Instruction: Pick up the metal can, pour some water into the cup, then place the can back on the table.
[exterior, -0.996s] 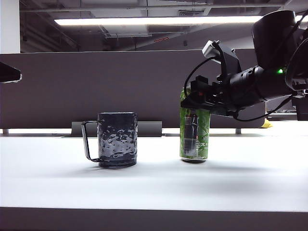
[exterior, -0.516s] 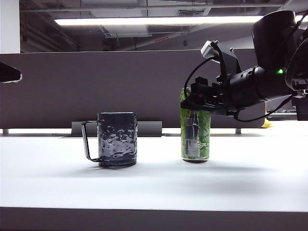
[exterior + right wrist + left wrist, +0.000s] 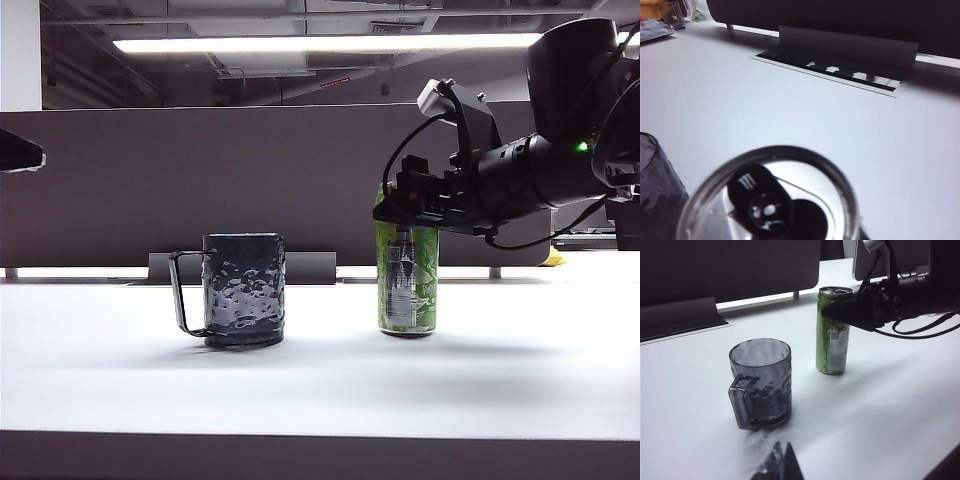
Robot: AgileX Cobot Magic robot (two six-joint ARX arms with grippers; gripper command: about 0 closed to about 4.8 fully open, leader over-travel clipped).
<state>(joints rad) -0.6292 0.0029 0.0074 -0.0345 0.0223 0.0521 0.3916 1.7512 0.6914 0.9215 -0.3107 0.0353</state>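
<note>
One metal can (image 3: pixel 407 290) and one cup (image 3: pixel 244 289) stand upright and apart on the table (image 3: pixel 320 380). The right gripper (image 3: pixel 400 208) covers the can's upper part; whether its jaws grip cannot be told. The left gripper (image 3: pixel 777 465) shows only a blurred tip, jaws unreadable.

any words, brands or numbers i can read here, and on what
None can be read.
Tall slim green metal can: black claw-like logo and white-grey label patch, print too small and blurred.
Its silver lid: a small claw-like mark on the black tab, no letters.
Dark dimpled mug: no text.
Right gripper at the can's top: no markings legible.
</note>
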